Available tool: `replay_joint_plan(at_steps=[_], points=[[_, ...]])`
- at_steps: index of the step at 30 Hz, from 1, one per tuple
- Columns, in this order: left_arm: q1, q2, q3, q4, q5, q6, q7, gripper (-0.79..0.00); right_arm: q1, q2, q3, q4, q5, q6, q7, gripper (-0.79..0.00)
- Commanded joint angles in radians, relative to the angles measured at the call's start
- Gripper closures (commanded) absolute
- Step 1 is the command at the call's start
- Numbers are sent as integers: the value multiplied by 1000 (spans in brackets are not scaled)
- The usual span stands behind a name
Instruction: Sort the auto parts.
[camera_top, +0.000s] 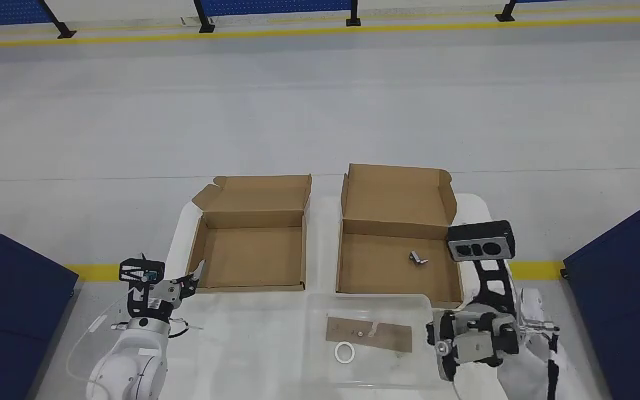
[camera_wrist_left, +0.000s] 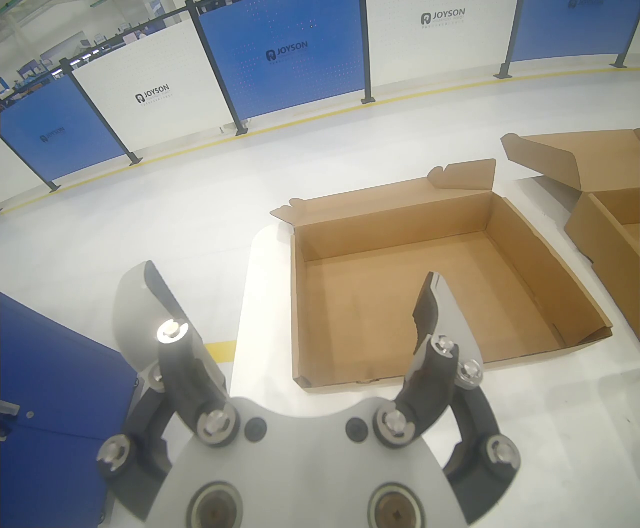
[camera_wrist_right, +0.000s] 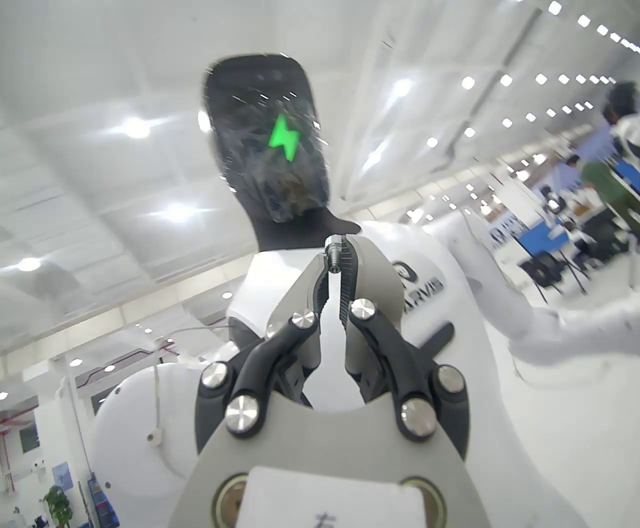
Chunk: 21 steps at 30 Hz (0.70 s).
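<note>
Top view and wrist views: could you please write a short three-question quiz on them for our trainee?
1. True or false: the left claw is shut on a part.
2. What does the right claw pinch? A) a white ring B) a small threaded part C) a cardboard strip
3. Fill in: the loose metal piece lies in the cardboard box on the robot's ____ side.

Key: 1 false, it is open and holds nothing; 2 B; 3 right.
</note>
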Motion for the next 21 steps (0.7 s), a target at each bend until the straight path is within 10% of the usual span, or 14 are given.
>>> replay_joint_plan(at_steps=[1, 21], points=[[0, 0, 0, 0, 0, 0, 0, -785, -25, 10, 61, 0, -71, 58, 51, 0], [0, 0, 0, 0, 0, 0, 0, -785, -80, 67, 216, -61, -490, 236, 156, 0]])
